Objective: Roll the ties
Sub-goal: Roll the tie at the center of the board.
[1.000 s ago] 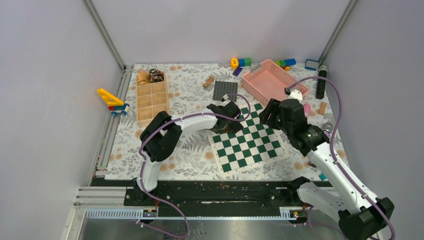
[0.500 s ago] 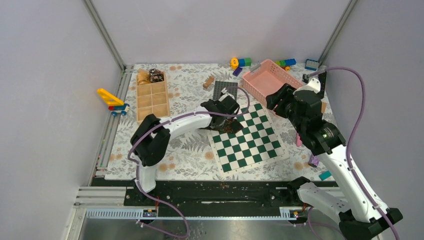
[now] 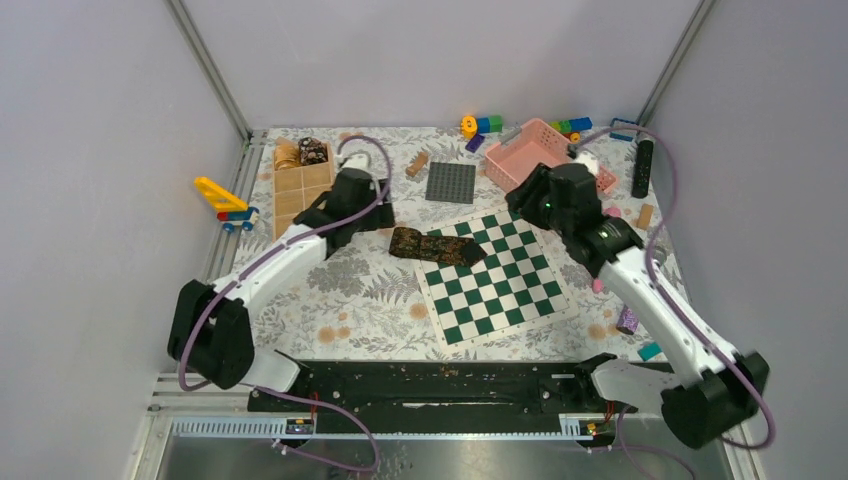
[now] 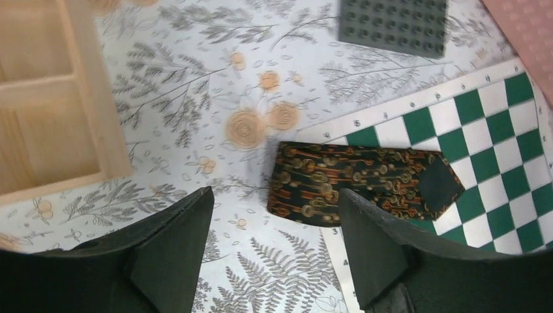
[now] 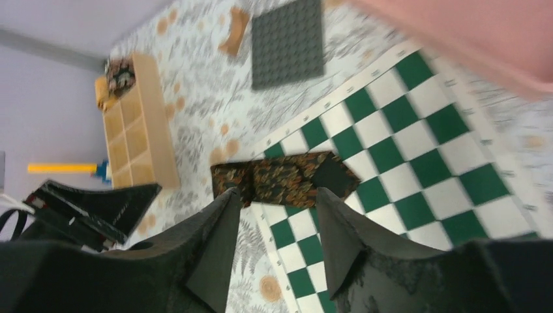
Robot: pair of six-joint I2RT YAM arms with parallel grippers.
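Left tool [image 4: 274,203]: fingers spread wide with nothing between them. It has drawn back left and far from the chessboard mat [image 3: 500,285], where it was half a second ago, and now hangs beside the wooden compartment box [image 3: 290,203].

Right tool [image 5: 277,195]: also parted and empty, pulled back toward the pink basket [image 3: 515,155].

The necktie [image 3: 435,246] is therefore free of both tools. It lies on the worktop [image 3: 370,300] between them, its left end on the floral cloth and its right end across the mat's far-left border.

The cloth is dark with a mottled orange-brown pattern. It forms a short, flattened band with the pointed tip lapped on top at the right end.

The release suggests that this pass is over, though the bundle looks flat and slack, not tightly coiled.

A golden-tan coil [image 3: 287,153] and a dark coil [image 3: 313,151] occupy the box's two farthest compartments.
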